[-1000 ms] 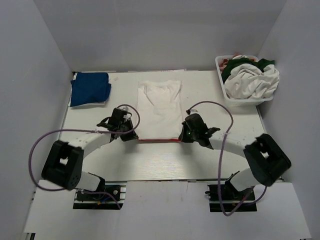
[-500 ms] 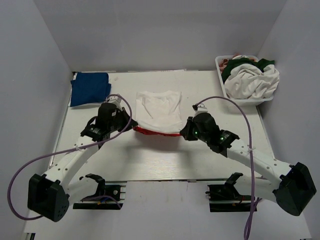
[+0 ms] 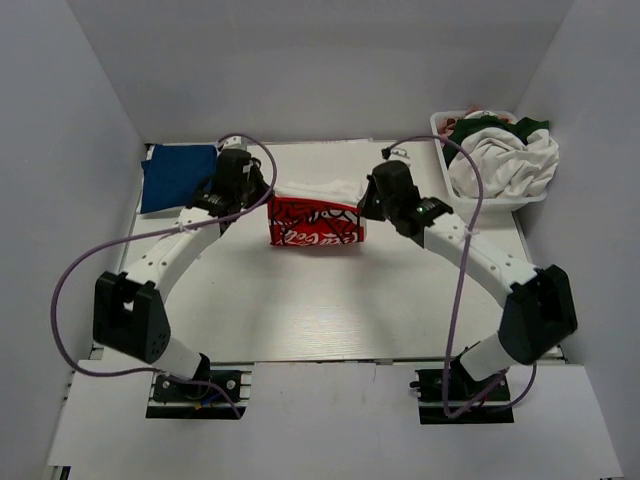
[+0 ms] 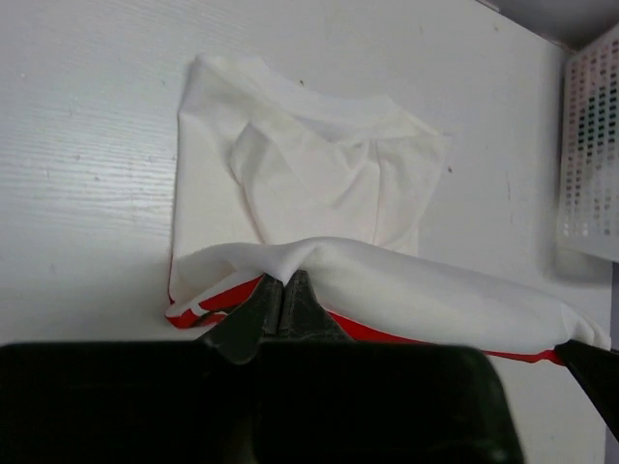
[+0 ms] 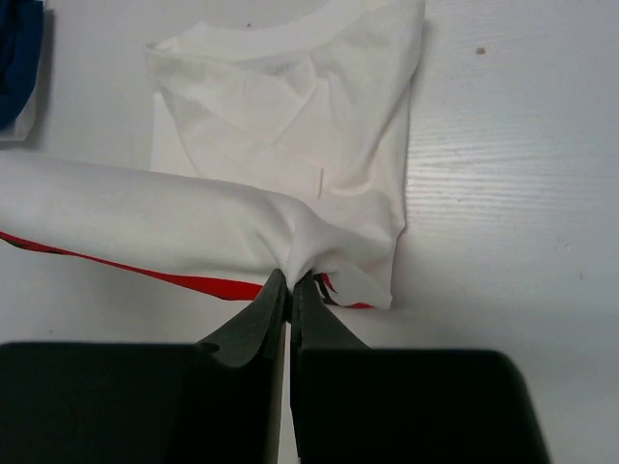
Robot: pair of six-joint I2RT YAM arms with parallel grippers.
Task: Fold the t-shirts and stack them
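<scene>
A white t-shirt with a red print (image 3: pixel 316 222) lies mid-table, its lower half lifted and folded over toward the collar, print side up. My left gripper (image 3: pixel 262 203) is shut on the fold's left corner; in the left wrist view its tips (image 4: pixel 282 286) pinch the white cloth (image 4: pixel 319 184). My right gripper (image 3: pixel 368 205) is shut on the right corner; in the right wrist view its tips (image 5: pixel 290 280) pinch the cloth (image 5: pixel 290 155). A folded royal-blue t-shirt (image 3: pixel 178 177) lies at the far left. More t-shirts, white and dark green (image 3: pixel 505 160), fill the basket.
The white lattice basket (image 3: pixel 440 150) stands at the back right corner; its wall shows in the left wrist view (image 4: pixel 590 155). White walls enclose the table on three sides. Purple cables loop from both arms.
Both grippers have carried the shirt's bottom hem from the near edge up and away toward the collar, turning the red print upward. Both arms have stretched out far over the table.
</scene>
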